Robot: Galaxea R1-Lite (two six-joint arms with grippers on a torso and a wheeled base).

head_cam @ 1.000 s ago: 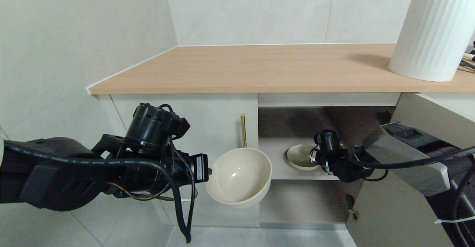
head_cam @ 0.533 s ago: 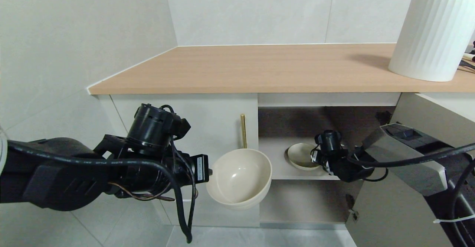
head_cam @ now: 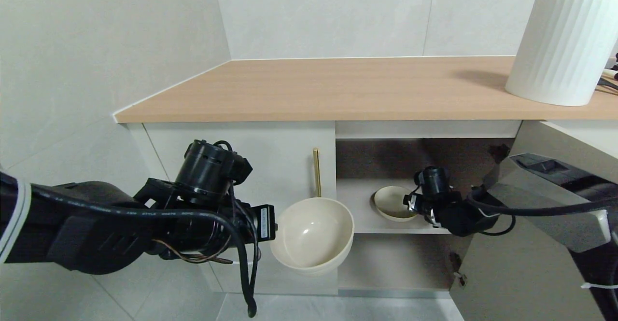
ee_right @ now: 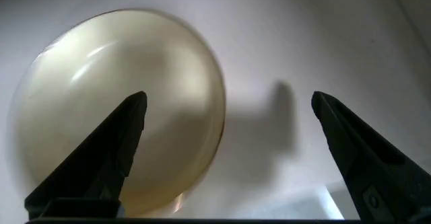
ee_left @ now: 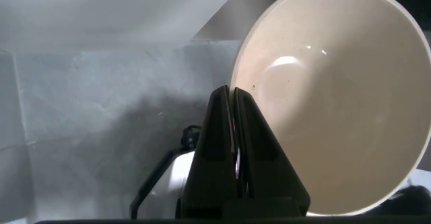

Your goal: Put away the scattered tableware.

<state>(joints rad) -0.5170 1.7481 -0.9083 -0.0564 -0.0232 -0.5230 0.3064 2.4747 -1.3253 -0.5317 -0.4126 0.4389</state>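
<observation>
From the head view, the left gripper (head_cam: 276, 225) holds a deep cream glazed bowl (head_cam: 311, 236) by its rim. The bowl hangs in the air, tipped so its hollow faces up and out, in front of the closed white cabinet door (head_cam: 270, 157) with its slim brass handle (head_cam: 316, 172). To the right the cabinet stands open. The right gripper (head_cam: 410, 204) reaches inside, just beside a shallow cream glazed dish (head_cam: 392, 202) that sits on the white shelf (head_cam: 357, 207). Above runs the light wooden counter (head_cam: 338, 89), carrying a white ribbed cylinder (head_cam: 562, 46) at its far right.

In the left wrist view, the black fingers (ee_left: 219, 136) are pressed together on the bowl's thin rim, a narrow pinch on a heavy-looking piece.

In the right wrist view, the fingers (ee_right: 108, 157) stand wide apart with the dish lying flat on the shelf between and beyond them; I cannot tell whether they touch it.

To my eye the dish is stowed and the bowl goes in next. The right arm should back straight out without nudging the dish. Then the left should hold the bowl out and let the right gripper grasp it before loosening its pinch.
</observation>
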